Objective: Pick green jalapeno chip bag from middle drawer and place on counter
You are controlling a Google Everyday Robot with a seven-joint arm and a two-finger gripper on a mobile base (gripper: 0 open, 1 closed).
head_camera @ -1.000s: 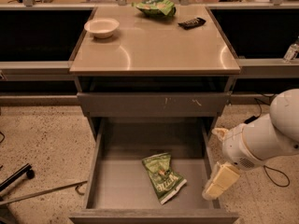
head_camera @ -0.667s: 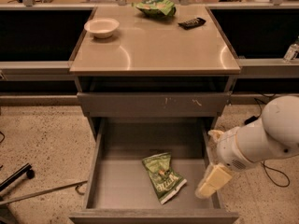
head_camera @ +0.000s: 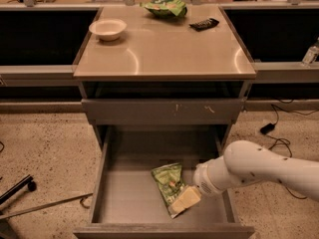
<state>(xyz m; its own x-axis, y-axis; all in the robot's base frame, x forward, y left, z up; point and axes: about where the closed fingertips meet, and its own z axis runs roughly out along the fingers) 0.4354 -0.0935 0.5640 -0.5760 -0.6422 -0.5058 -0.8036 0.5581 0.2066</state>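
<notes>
The green jalapeno chip bag (head_camera: 168, 183) lies flat on the grey floor of the open middle drawer (head_camera: 124, 198), right of centre, with its white seam toward the front. My gripper (head_camera: 185, 199) comes in from the right on a white arm and sits low in the drawer, over the bag's front right end. The tan counter (head_camera: 164, 49) is the cabinet top above.
On the counter stand a white bowl (head_camera: 107, 29), a paler puffy green bag (head_camera: 165, 7) and a small black packet (head_camera: 204, 24). A closed drawer front with pale scratches (head_camera: 162, 111) is above the open drawer. Cables (head_camera: 279, 133) lie on the floor at right, a metal leg (head_camera: 20, 190) at left.
My arm has moved left and down into the drawer, bringing the gripper from the drawer's right wall onto the front end of the chip bag. The bag has not moved.
</notes>
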